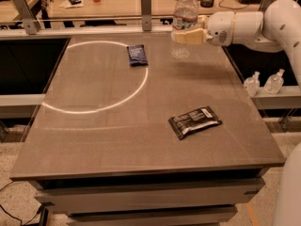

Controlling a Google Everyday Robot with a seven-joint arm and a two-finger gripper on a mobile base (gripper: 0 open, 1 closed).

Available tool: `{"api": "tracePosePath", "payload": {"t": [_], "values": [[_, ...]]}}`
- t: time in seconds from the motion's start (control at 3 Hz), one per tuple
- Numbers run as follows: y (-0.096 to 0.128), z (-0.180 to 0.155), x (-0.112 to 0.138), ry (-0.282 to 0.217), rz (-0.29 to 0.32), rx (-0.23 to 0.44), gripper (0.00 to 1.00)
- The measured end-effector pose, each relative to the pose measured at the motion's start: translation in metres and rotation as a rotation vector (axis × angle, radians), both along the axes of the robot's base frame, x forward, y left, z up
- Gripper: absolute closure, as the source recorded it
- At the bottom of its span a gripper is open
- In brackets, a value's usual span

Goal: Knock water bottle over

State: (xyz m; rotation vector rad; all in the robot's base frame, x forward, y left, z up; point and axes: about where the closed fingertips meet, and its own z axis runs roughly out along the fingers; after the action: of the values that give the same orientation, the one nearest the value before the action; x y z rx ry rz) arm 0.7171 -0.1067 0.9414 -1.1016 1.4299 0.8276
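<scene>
The water bottle (185,20) is a tall clear ribbed bottle with a white cap. It is at the far right of the grey table (94,135) and leans slightly, with its base lifted just off the tabletop. My gripper (187,36) reaches in from the right on the white arm (244,27). Its beige fingers (193,36) are closed around the lower half of the bottle.
A blue snack packet (137,54) lies left of the bottle on a white ring of light. A black snack packet (194,122) lies nearer the front right. Two tiny clear bottles (252,83) stand on a ledge off the right edge. A metal post (146,8) stands behind the table.
</scene>
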Motion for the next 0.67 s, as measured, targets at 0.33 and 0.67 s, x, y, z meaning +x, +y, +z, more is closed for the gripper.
{"api": "tracePosePath", "payload": {"t": [0.33, 0.67], "values": [[-0.002, 0.024, -0.003, -0.013, -0.007, -0.002, 1.00], [-0.010, 0.040, -0.017, -0.102, 0.006, 0.015, 1.00]]}}
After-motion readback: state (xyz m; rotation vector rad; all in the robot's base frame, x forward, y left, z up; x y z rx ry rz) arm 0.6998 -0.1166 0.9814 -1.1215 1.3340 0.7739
